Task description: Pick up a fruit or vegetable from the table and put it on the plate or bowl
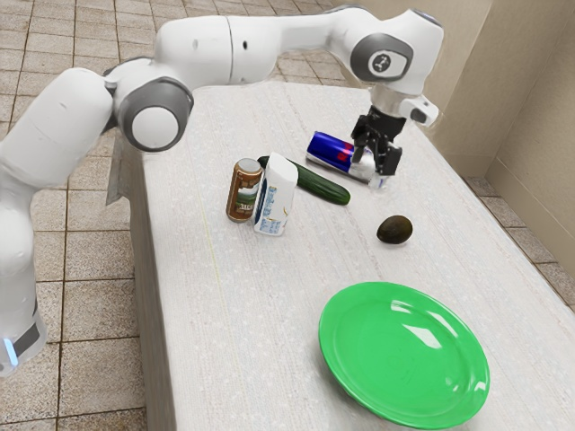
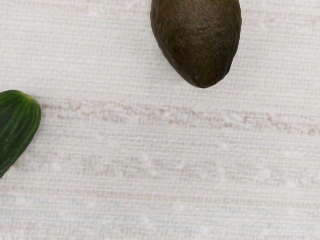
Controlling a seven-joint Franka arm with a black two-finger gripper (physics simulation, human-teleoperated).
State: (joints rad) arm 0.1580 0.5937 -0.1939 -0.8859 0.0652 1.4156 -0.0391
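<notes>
Two pickable items flank your jaws, which hang spread apart and empty at the exterior view's upper right. The avocado (image 1: 395, 230) lies on the worktop (image 1: 225, 314) just below them in frame, long axis roughly left-right, and the cucumber (image 1: 316, 182) ends toward frame left.

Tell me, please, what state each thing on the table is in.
Black two-finger claw: open, empty
Dark brown oval avocado: lying on the table
Long dark green cucumber: lying flat
Round green plate: empty
Brown metal can: upright
White carton: upright
Blue-and-red can: on its side
</notes>
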